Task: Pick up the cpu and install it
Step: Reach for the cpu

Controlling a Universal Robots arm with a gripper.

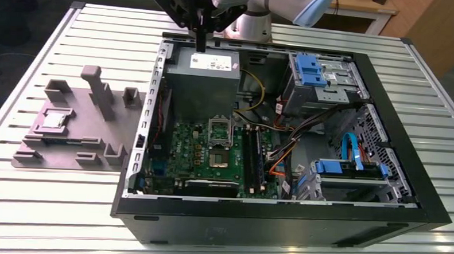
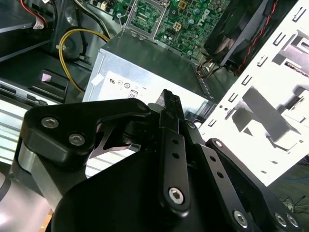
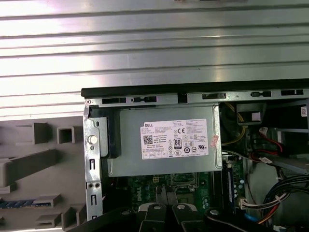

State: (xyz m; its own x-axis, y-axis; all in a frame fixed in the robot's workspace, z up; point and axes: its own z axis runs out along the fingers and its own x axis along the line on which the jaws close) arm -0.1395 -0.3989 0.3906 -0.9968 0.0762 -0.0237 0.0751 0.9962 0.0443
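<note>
One small square cpu [image 1: 56, 121], silver-grey on top, lies flat in a shallow recess of the grey fixture tray [image 1: 72, 154], among the tray's upright posts. In the exterior view the tray rests on the slatted metal table [image 1: 55, 211] at nine o'clock from the open computer case [image 1: 284, 221], just beside its silver wall. Nothing touches the chip.

Inside the case, the green motherboard [image 1: 198, 160] carries a dark square socket [image 1: 219, 155]. The grey power supply [image 1: 202, 74] with its white label sits at twelve o'clock from that socket. A yellow cable [image 1: 259, 88] loops at three o'clock from the power supply, and beyond it stands a blue drive caddy [image 1: 310, 70]. A second blue caddy [image 1: 348, 167] lies at three o'clock from the socket.

The gripper [image 1: 200, 48] hangs at the twelve o'clock edge of the case, above the far rim of the power supply and well apart from the cpu, which lies at about eight o'clock from it. Its black fingers are pressed together into one narrow blade, with nothing seen between them. In both wrist views the gripper [image 2: 169, 94] [image 3: 163, 189] points down toward the labelled power supply [image 2: 145, 67] [image 3: 164, 140]. The first wrist view also takes in part of the fixture tray [image 3: 29, 164] beside the case wall.
</note>
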